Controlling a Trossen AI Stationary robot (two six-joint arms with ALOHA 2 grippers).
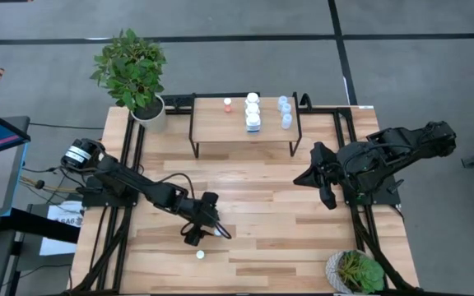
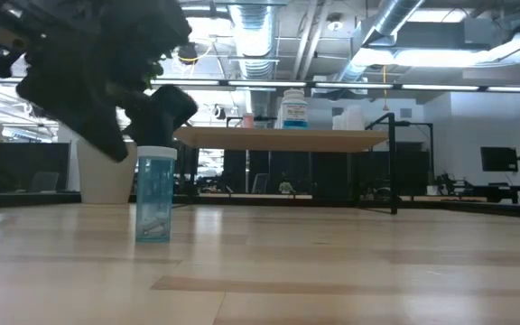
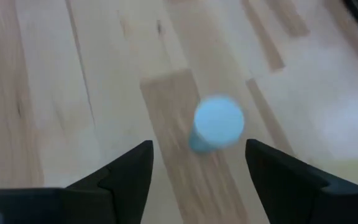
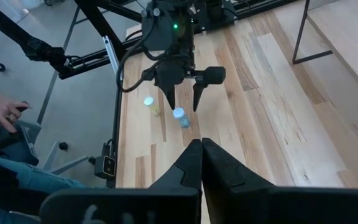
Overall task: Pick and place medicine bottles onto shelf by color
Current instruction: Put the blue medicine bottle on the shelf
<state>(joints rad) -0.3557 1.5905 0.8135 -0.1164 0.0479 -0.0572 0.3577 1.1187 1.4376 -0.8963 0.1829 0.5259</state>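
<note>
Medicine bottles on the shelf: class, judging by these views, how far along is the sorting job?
Well along. The shelf already holds grouped bottles: a red-capped one, white ones and pale blue ones. In hand: the left gripper, open, hovers over an upright blue bottle on the table. Left: that bottle and a small yellow one beside it. The right gripper waits, shut.

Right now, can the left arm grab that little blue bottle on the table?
Probably yes. The left gripper hangs right over the blue bottle, its fingers open wider than the bottle, and nothing stands between them.
</note>
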